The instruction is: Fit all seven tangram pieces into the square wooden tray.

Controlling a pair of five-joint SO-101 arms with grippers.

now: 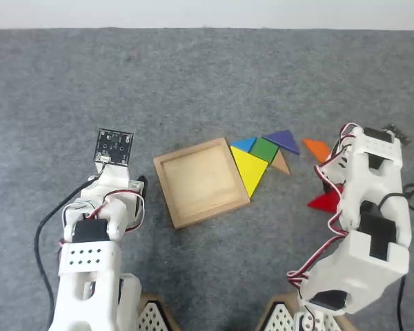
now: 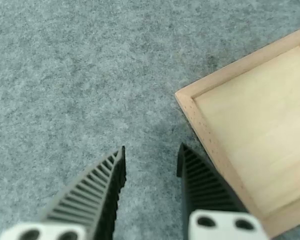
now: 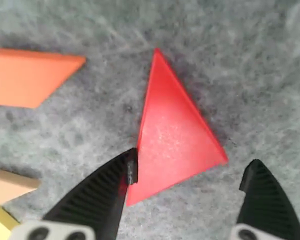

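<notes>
Desk: a grey felt-like cover is lying over the desk [image 1: 193, 76], and both arms are standing at its near edge.
Tray: the square wooden tray [image 1: 201, 181] is sitting near the middle of the desk, turned askew, with its bare wooden floor showing.
Yellow piece: the large yellow triangle [image 1: 249, 169] is lying flat on the felt just beside the tray's rim, on the side facing the right arm.
Cluster: the blue triangle [image 1: 243, 145], the green square [image 1: 264, 149] and the purple triangle [image 1: 281, 141] are lying in a row along the yellow piece's far edge, each touching the next; the tan triangle [image 1: 280, 163] is lying against the green square.
Orange piece: the orange parallelogram [image 1: 316, 148] is lying apart from the cluster, near the right arm's tip.
Red piece: the red triangle [image 3: 172, 135] is lying flat on the felt under the right arm [image 1: 369, 207], well apart from the tray.
Right jaws: they are standing spread on either side of the red triangle; one fingertip [image 3: 130, 167] is touching its edge, the other is hanging clear of it.
Left arm: the left arm [image 1: 100, 227] is hovering beside the tray on the side away from the pieces.
Left jaws: they are standing spread over bare felt, holding nothing, with one finger [image 2: 200, 185] just beside the tray's corner.
</notes>
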